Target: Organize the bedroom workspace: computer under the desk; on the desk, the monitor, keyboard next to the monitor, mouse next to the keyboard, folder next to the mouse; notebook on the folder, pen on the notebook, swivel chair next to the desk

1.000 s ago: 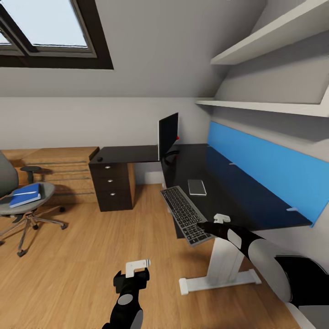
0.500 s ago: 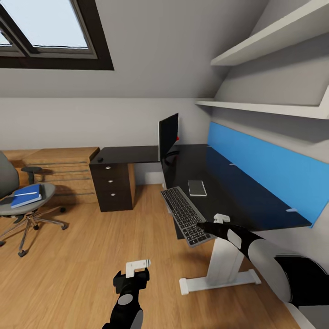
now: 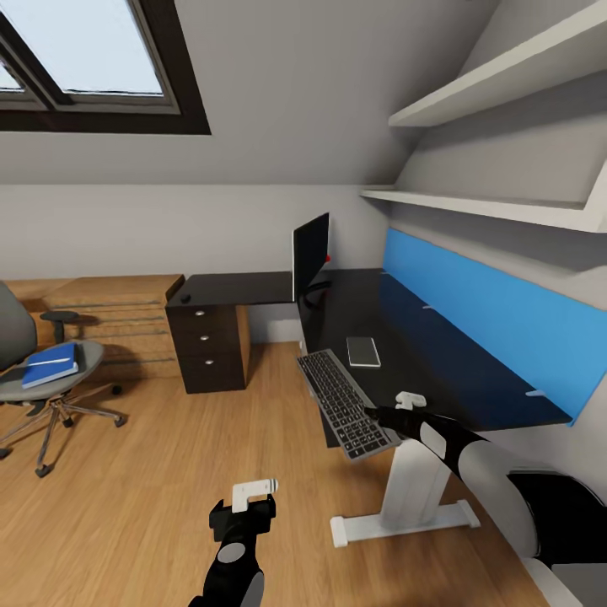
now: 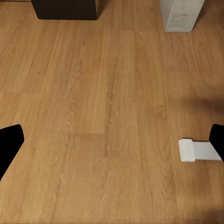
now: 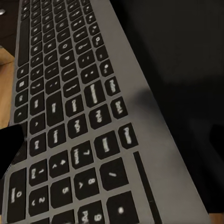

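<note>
Head view: the slim silver-framed dark-keyed keyboard (image 3: 344, 402) is overhanging the glossy black desk's (image 3: 438, 354) front edge, the right gripper open over its near end; at seven o'clock, the left gripper (image 3: 244, 512) is hanging wide open.

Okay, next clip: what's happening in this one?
The robot stands beside the desk with its right pincer at the near end of the keyboard, which lies at the desk's front edge, partly overhanging it. The pincer does not grip it. The left pincer hangs open over the wood floor. The monitor stands at the desk's corner. The blue folder lies on the swivel chair.
</note>
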### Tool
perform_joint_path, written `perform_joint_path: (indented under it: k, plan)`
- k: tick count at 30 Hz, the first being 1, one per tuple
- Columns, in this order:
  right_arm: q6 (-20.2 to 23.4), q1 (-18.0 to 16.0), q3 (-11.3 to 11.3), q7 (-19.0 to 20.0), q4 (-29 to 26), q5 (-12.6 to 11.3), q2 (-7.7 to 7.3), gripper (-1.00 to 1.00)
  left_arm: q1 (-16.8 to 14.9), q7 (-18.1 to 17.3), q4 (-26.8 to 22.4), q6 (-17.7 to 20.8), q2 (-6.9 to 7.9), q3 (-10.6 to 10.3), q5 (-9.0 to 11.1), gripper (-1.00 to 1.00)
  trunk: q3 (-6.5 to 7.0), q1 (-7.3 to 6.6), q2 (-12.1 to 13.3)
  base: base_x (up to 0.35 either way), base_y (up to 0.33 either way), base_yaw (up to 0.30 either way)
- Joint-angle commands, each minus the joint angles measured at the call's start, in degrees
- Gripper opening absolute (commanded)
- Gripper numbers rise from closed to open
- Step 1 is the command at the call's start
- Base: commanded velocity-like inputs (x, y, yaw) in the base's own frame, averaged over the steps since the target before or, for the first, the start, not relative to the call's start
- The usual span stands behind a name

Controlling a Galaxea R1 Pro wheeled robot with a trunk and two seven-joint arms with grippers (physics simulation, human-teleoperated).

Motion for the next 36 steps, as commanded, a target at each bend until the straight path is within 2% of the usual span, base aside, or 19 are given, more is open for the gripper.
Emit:
perform_joint_path:
  k: [1,5,9,10,16,17,20,27,36]
  plan:
    - [0.3,0.0,0.1,0.2,0.0,-0.5,-0.02,1.0,0.0,0.4,-0.1,0.2,0.02,-0.1,0.4,1.0,-0.06,-0.01,0.0,0.0,0.0,0.0]
    - [-0.4,0.0,0.1,0.2,-0.1,-0.6,0.04,1.0,0.0,0.5,-0.1,0.2,0.02,-0.1,0.4,1.0,-0.06,-0.01,0.0,0.0,0.0,0.0]
    - [-4.6,0.0,0.2,0.1,0.1,-0.7,0.52,1.0,0.0,0.5,-0.1,0.2,0.02,0.0,0.5,1.0,-0.06,-0.01,0.0,0.0,0.0,0.0]
    - [-7.8,0.0,0.2,0.1,0.1,-0.7,1.82,1.0,0.0,0.6,-0.1,0.1,0.08,0.1,0.5,1.0,-0.06,-0.01,0.0,0.0,0.0,0.0]
    - [-9.2,0.3,0.2,0.1,0.1,-0.8,2.82,1.0,0.0,0.6,-0.1,0.1,0.1,0.3,0.5,1.0,-0.06,-0.01,0.0,0.0,0.0,0.0]
    - [-10.7,0.7,0.2,0.0,0.1,-0.8,3.21,1.0,0.0,0.6,-0.1,0.1,0.11,0.3,0.5,1.0,-0.06,-0.01,0.0,0.0,0.0,0.0]
    - [-11.6,0.8,0.1,-0.2,0.0,-0.9,3.34,1.0,0.0,0.6,-0.1,0.1,0.11,0.3,0.5,1.0,-0.06,-0.01,0.0,0.0,0.0,0.0]
    - [-11.6,0.9,-0.2,-3.7,-0.4,-0.9,3.13,1.0,0.0,0.7,-0.1,0.1,0.11,0.3,0.4,1.0,-0.06,-0.01,0.0,0.0,0.0,0.0]
    - [-6.6,0.9,-0.8,-6.7,-1.3,-1.1,2.43,1.0,0.0,0.8,-0.1,0.1,0.11,0.4,0.4,1.0,-0.06,-0.01,0.0,0.0,0.0,0.0]
